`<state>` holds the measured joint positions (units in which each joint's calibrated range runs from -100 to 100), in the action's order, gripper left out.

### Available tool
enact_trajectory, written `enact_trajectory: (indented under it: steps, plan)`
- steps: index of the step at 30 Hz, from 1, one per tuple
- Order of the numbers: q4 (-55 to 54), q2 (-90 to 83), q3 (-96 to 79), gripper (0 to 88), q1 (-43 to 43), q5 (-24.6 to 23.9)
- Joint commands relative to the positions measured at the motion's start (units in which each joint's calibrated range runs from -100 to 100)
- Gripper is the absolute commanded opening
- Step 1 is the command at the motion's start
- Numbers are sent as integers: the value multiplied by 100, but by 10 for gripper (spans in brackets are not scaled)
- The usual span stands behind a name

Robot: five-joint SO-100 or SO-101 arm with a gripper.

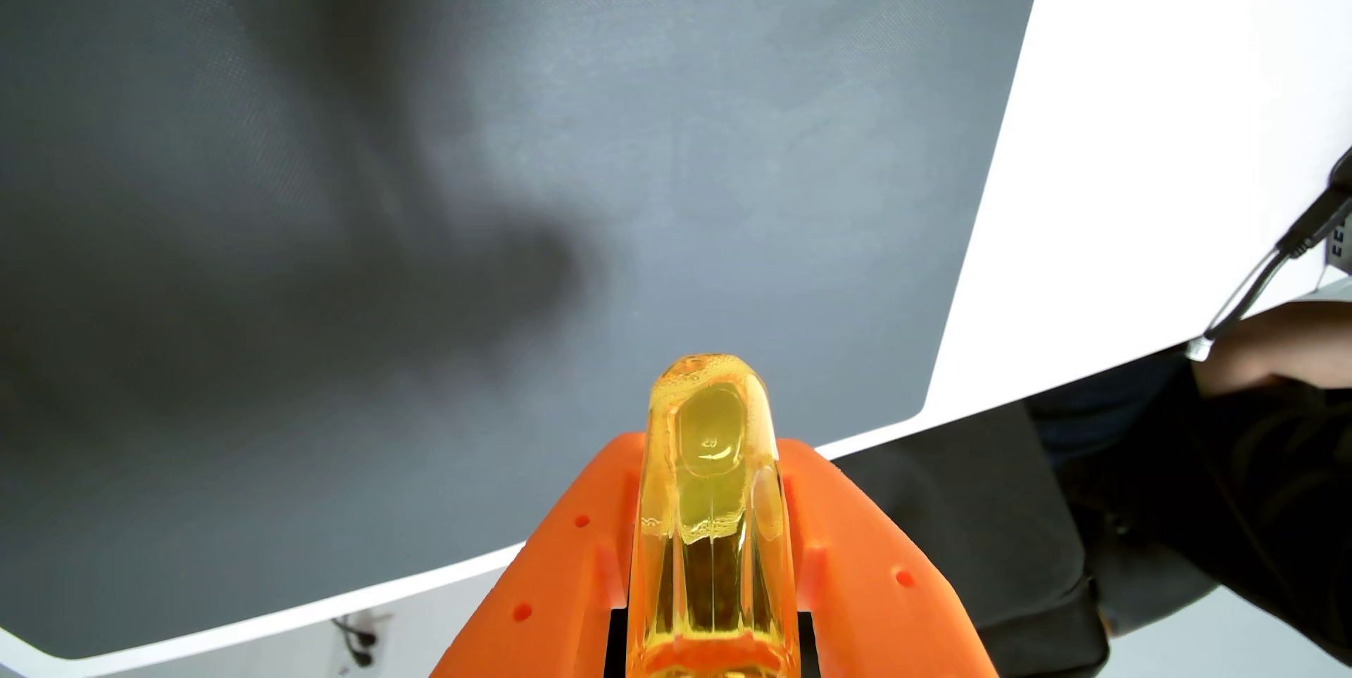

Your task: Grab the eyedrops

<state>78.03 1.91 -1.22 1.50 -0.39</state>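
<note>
Wrist view, looking past the gripper toward the work surface. At the bottom centre, the orange plastic two-finger gripper [710, 502] pinches a small translucent amber-yellow plastic eyedrop bottle [706, 473]. The bottle sits between the two orange fingers [578, 561], one on each side, and its rounded base points away from the camera, showing a moulded recess in the bottom. Yellow liquid with a few small bubbles fills part of it. The bottle's far end sticks out beyond the fingertips, and its cap end is hidden down by the gripper's root.

Beyond the bottle lies a dark grey textured mat [439, 173] with rounded corners, resting on a white table [1170, 137]. A soft, blurred shadow of the arm falls across the mat's left and middle. The bottle appears raised off the mat, though how high cannot be told.

At the right edge, a person's hand [1273, 356] rests beside a thin grey cable [1258, 283], over dark clothing.

As a judgement: the bottle looks light, smooth and slightly squeezable, so its glossy sides could slide between hard plastic fingers, and too firm a squeeze could flex the walls or push drops out. The flatter, broad sides of the body seem the best place to hold it, and that is where the fingers appear to bear now. The grab looks essentially made.
</note>
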Motion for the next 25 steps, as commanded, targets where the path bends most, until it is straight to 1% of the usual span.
enact_trajectory:
  steps: [1, 25]
  plan:
    - [8, -271, -18, 6, -33, 21]
    - [8, -280, -108, 9, 25, 31]
